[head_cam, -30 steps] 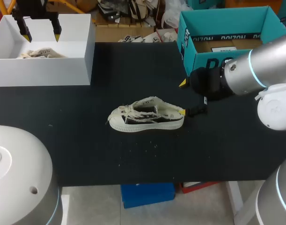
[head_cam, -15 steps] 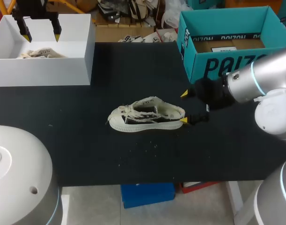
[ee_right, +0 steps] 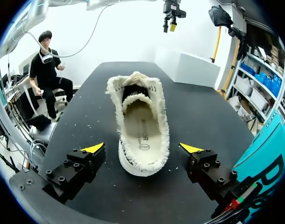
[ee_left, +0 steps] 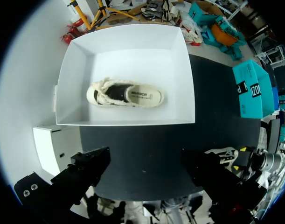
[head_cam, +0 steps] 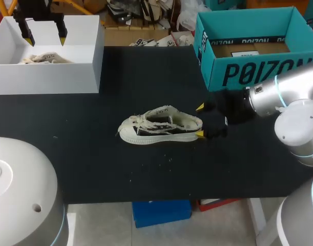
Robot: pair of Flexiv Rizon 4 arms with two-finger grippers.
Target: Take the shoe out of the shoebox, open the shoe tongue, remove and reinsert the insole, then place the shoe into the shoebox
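Black matte table (head_cam: pixel 95 154), flecked with pale crumbs.

Head view:
- Shoe (head_cam: pixel 160 128): table centre, standing on its sole, toe toward 9 o'clock and heel toward 3. Cream canvas with frayed edges, dark side panels, a thick white rubber sole and loose laces.
- Right gripper (head_cam: pixel 200 121): at the heel, fingers apart, holding nothing.
- White box (head_cam: pixel 48 77): 10 o'clock, rigid and open. It holds a second shoe (head_cam: pixel 43 59).
- Left gripper (head_cam: pixel 43 33): above that box, fingers spread, empty.
- Teal box (head_cam: pixel 248 66): 2 o'clock, cardboard.

Left wrist view:
- White box (ee_left: pixel 126 123): ahead of the left gripper (ee_left: pixel 147 158), smooth-walled. The second shoe (ee_left: pixel 126 94) lies lengthwise inside.

Right wrist view:
- Shoe (ee_right: pixel 141 126): heel between the right gripper's (ee_right: pixel 143 149) parted fingers. The collar is fringed and soft, and a cream insole sits flat inside.

Hazards, as judged:
- A squeeze on the limp canvas heel could fold the collar and trap the insole.
- An off-centre push could slide the light shoe across the table.
- Trailing laces could snag a finger.
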